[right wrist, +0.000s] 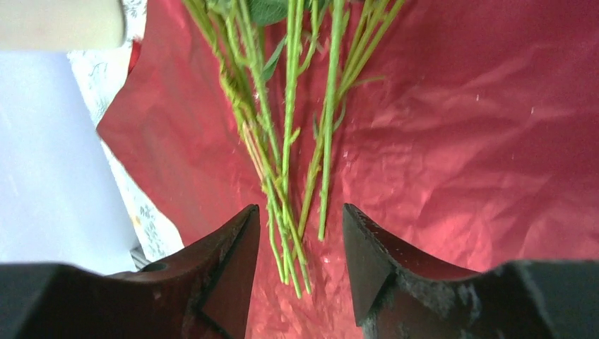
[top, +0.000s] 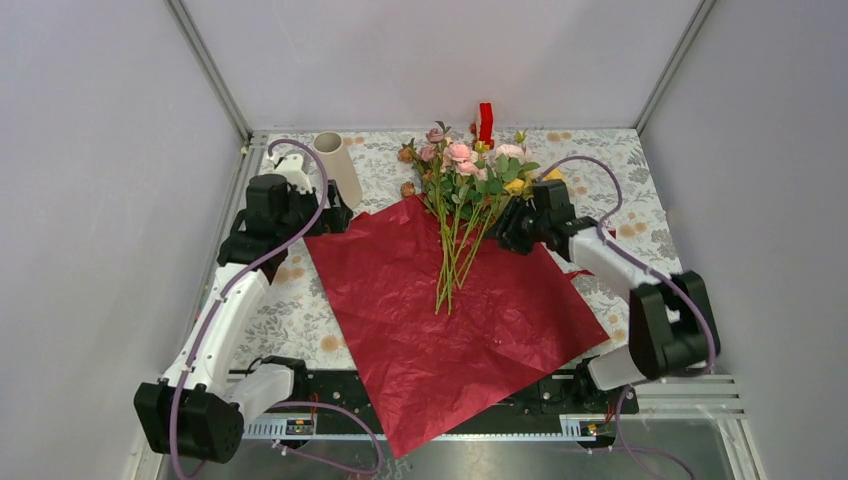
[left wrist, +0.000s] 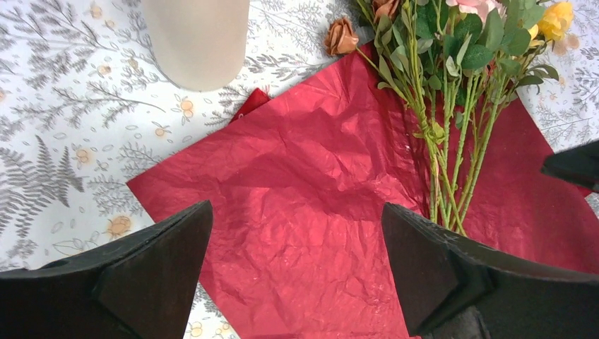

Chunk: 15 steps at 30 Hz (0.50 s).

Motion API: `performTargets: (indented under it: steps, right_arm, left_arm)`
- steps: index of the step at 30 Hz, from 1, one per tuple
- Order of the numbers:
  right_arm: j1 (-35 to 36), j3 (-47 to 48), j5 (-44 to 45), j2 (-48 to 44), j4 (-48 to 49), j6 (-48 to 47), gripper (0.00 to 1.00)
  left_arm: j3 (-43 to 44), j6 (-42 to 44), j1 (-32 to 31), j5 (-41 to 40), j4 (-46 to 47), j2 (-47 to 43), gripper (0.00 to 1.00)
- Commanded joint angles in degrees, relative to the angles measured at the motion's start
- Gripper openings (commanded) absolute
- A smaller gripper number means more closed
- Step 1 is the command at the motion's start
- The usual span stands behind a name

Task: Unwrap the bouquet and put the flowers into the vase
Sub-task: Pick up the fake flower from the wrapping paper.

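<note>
Overhead view of a counter [top: 640, 190] under a floral-print cloth, with 2 robot arms reaching in from 6 o'clock. A dark red crinkled wrapping paper [top: 440, 320] lies spread flat at the centre, 1 corner hanging over the near edge. The flowers [top: 465, 170] rest on its far half, with pink, peach and yellow blooms toward 12 o'clock and green stems converging toward 6 o'clock. The cream vase [top: 338, 165] stands on the cloth at 10 o'clock, just off the paper. A small red block [top: 486, 120] sits at 12 o'clock behind the blooms. The left tool [left wrist: 295, 212] hangs beside the vase over the paper's 9 o'clock corner, its fingers spread wide and holding nothing. The right tool [right wrist: 300, 212] sits at 3 o'clock of the stems, fingers partway apart; the stem ends show in the gap between them, unpinched
</note>
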Motion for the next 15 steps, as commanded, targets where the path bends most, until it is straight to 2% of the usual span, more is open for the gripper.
performTargets:
  steps: [1,6,10,15]
  right_arm:
    - [-0.09,9.70,3.90,8.79,1.95,1.88,0.52]
    - [-0.09,18.98,5.95,16.99,-0.85,0.79,0.47]
    - [-0.13,22.61,11.38,20.63,-5.96,-1.32,0.43]
    - [-0.18,24.04,12.07,23.59,-6.95,-2.29,0.43]
  left_arm:
    - [2.82,5.11,0.18,-3.27,1.41,-2.45,0.99]
    - [1.30,7.26,0.22,-9.21,-0.15,-4.17,0.99]
    - [1.33,6.66,0.23,-8.17,0.04,-5.15,0.99]
    - [1.73,5.89,0.19,-6.76,0.16,-4.95,0.99]
